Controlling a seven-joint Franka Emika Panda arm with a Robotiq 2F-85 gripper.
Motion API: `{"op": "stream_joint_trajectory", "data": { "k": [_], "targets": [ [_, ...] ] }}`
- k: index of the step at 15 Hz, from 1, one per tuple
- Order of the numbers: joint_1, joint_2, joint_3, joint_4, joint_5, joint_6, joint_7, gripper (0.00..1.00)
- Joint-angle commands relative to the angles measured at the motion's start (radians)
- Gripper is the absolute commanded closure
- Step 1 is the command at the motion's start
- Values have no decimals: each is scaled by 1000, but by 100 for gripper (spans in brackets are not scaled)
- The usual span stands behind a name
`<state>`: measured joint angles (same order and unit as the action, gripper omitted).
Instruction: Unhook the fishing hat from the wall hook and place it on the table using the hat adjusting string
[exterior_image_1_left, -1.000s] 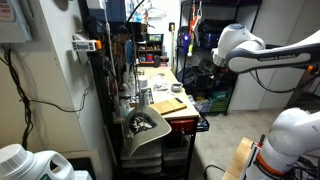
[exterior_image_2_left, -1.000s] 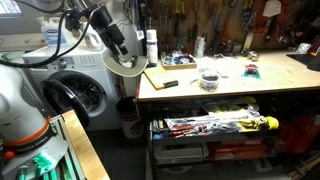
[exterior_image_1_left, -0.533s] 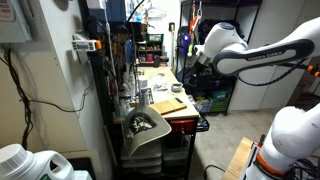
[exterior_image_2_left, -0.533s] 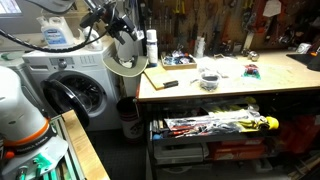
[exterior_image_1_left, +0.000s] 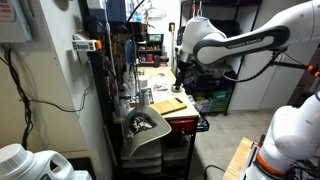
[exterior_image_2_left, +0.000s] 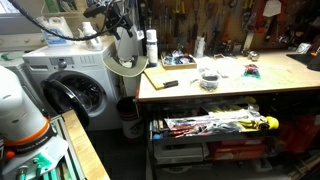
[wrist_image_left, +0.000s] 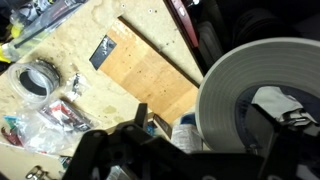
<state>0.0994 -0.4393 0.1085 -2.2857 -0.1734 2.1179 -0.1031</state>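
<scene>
The fishing hat (exterior_image_1_left: 146, 124) hangs at the near end of the table (exterior_image_1_left: 160, 82), brim sagging and dark inside showing. It also shows in the other exterior view (exterior_image_2_left: 122, 66), at the bench's left end, and fills the right of the wrist view (wrist_image_left: 255, 95) as a pale round brim. My gripper (exterior_image_1_left: 184, 78) hangs over the bench, off to the side of the hat (exterior_image_2_left: 125, 42). In the wrist view its dark fingers (wrist_image_left: 200, 135) are spread and hold nothing. I cannot make out the hat adjusting string or the wall hook.
A wooden board (wrist_image_left: 150, 72), a tape roll (wrist_image_left: 38, 78) and small packets lie on the tabletop. A white bottle (exterior_image_2_left: 151, 45) stands beside the hat. Pale grey stacked trays (exterior_image_1_left: 140, 152) sit under it. A washing machine (exterior_image_2_left: 75, 92) stands next to the bench.
The arm has swung across the bench toward the hat. The hat has not moved.
</scene>
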Motion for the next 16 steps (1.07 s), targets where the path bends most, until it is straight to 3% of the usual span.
{"op": "stream_joint_trajectory", "data": {
  "k": [1,2,8,11,16],
  "targets": [
    [25,102,36,144,47,-176,38,0],
    [17,48,23,74,18,-99,19,0],
    [29,66,31,100,41,-99,37,0],
    [36,107,78,158,62,-158,151,0],
    [27,145,173,213,8,-93,434,0]
  ]
}}
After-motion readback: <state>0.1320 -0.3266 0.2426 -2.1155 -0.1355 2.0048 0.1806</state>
